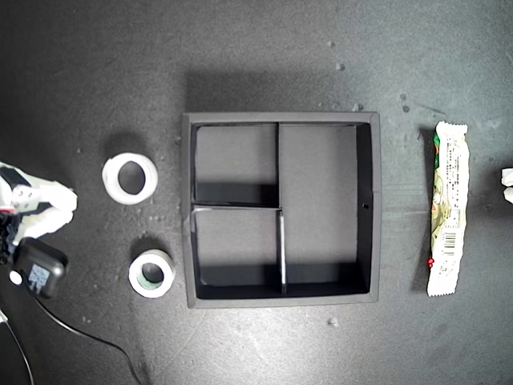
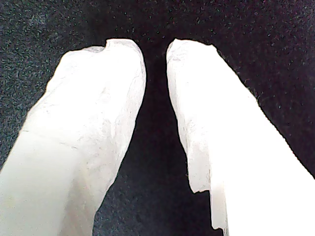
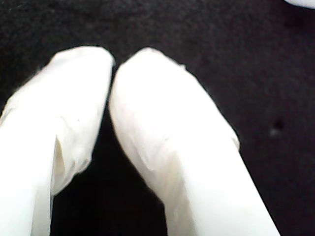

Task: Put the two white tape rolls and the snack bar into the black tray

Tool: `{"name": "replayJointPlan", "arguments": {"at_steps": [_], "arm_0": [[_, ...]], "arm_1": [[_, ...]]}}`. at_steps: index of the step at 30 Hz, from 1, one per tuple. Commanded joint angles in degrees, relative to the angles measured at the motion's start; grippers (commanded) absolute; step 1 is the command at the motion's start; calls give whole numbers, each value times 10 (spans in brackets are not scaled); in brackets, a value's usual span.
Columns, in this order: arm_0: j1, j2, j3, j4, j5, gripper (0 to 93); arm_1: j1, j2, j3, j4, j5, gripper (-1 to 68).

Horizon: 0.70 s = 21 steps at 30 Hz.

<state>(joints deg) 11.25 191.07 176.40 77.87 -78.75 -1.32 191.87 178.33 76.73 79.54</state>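
Overhead, in the exterior view, the black tray (image 1: 282, 119) sits mid-table with all three compartments bare, the wider white tape roll (image 1: 129, 178) and the grey-cored tape roll (image 1: 151, 273) lie apart on the table off its left wall, and the snack bar (image 1: 446, 208) lies lengthwise well off its right wall. In the first wrist view, my first gripper (image 2: 155, 51) hangs over dark tabletop, jaws a narrow gap apart, gripping nothing. In the second wrist view, my second gripper (image 3: 113, 66) has its tips touching, closed on nothing.

Table (image 1: 264, 48): matte black, slightly grainy surface, fills the whole exterior view. Small pale specks scattered, mostly toward 12 and 1 o'clock. Light even, from above; short soft shadows fall toward 12 o'clock. No walls, floor or windows visible.
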Motion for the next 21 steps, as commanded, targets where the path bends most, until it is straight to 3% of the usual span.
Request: {"name": "replayJointPlan", "arguments": {"at_steps": [1,21], "arm_0": [[-3,28,34,21,7,2],[-3,28,34,21,7,2]], "arm_1": [[-7,0,7,1,-18,28],[-5,0,7,1,-18,28]]}}
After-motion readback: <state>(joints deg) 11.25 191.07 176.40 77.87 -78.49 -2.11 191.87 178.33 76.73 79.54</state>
